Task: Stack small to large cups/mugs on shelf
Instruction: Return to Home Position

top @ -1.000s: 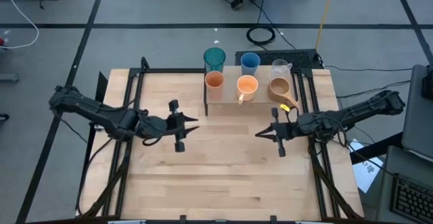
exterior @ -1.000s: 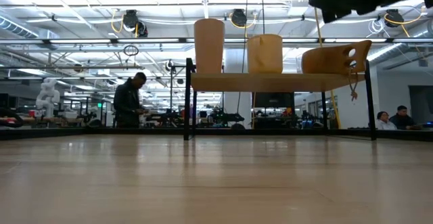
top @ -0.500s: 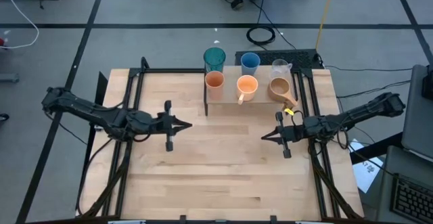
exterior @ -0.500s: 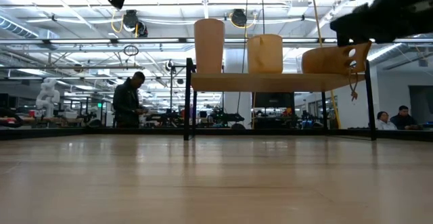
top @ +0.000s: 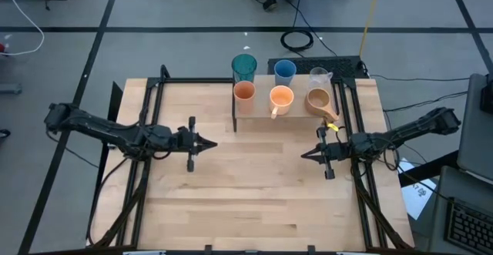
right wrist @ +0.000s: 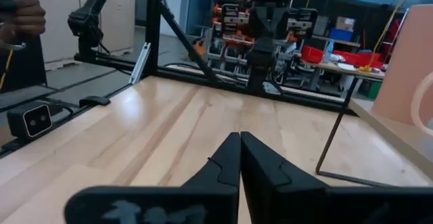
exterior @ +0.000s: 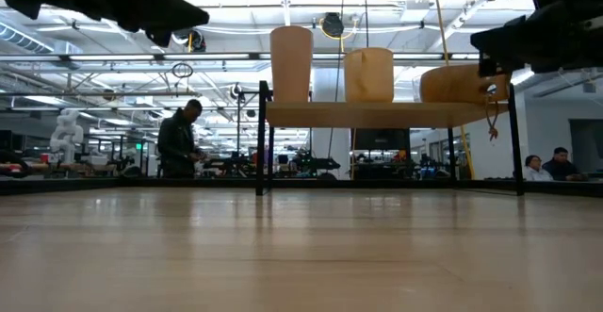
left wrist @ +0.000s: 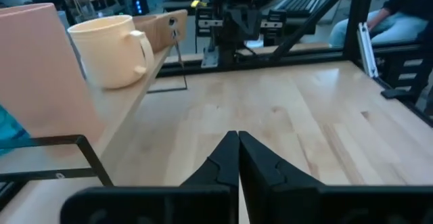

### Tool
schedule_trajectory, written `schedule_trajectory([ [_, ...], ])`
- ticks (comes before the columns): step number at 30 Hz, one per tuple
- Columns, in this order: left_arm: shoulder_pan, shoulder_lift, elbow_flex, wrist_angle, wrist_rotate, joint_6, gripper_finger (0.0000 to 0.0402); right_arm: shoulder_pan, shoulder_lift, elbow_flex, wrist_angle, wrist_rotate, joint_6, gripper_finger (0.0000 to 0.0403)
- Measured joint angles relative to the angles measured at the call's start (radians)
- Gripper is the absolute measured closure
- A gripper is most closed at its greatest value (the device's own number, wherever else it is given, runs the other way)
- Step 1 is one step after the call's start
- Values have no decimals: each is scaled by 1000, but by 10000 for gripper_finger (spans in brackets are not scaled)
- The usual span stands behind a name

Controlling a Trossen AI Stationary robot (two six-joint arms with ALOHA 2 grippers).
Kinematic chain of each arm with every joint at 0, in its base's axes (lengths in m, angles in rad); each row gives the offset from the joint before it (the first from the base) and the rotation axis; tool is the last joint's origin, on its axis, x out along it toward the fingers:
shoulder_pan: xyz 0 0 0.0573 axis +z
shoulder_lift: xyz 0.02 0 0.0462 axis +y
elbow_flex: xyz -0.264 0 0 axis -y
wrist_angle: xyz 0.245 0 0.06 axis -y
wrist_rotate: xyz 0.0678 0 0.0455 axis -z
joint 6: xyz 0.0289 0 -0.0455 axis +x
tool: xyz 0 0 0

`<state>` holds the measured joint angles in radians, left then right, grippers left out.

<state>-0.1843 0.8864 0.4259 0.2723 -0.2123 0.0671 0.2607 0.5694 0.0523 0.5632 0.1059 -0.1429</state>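
Observation:
The low light-wood shelf (top: 286, 115) on black legs stands at the table's far edge. On it stand the orange cup (top: 244, 93), the orange handled mug (top: 281, 98) and the brown wooden handled mug (top: 318, 101). Behind them are the teal tumbler (top: 244, 66), the blue cup (top: 284, 71) and the clear handled cup (top: 320, 78). My left gripper (top: 212, 142) hovers shut over the table's left half, pointing right. My right gripper (top: 303, 156) hovers shut over the right half, pointing left. In the wrist views both pairs of fingertips meet, left gripper (left wrist: 238, 139), right gripper (right wrist: 240, 139).
Bare wooden tabletop (top: 254, 186) lies between and near the arms. Black frame rails (top: 150, 116) run along both table sides. A person (exterior: 179, 142) stands far behind the table and others sit at the right (exterior: 546, 166). A hand (right wrist: 24, 14) shows in the right wrist view.
Both arms have drawn back from the table's middle: the left gripper toward the left edge, the right gripper toward the right edge and slightly nearer. In the low view both have come lower. The cups and the shelf have stayed put.

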Motion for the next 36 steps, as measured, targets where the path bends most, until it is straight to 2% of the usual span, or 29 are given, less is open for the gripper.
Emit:
schedule_trajectory([
  [14, 27, -26, -120, 82, 21, -22, 391, -5, -105, -5, -106, -3, -4, 403],
  [18, 27, -47, -187, 188, 65, -21, 399, -5, -123, -5, -117, -3, -4, 403],
  [28, 27, -84, -369, 412, 58, -51, 396, -5, -129, -6, -131, -3, -3, 403],
  [36, 28, -84, -417, 497, 76, -22, 396, -5, -140, -7, -130, -3, -11, 403],
])
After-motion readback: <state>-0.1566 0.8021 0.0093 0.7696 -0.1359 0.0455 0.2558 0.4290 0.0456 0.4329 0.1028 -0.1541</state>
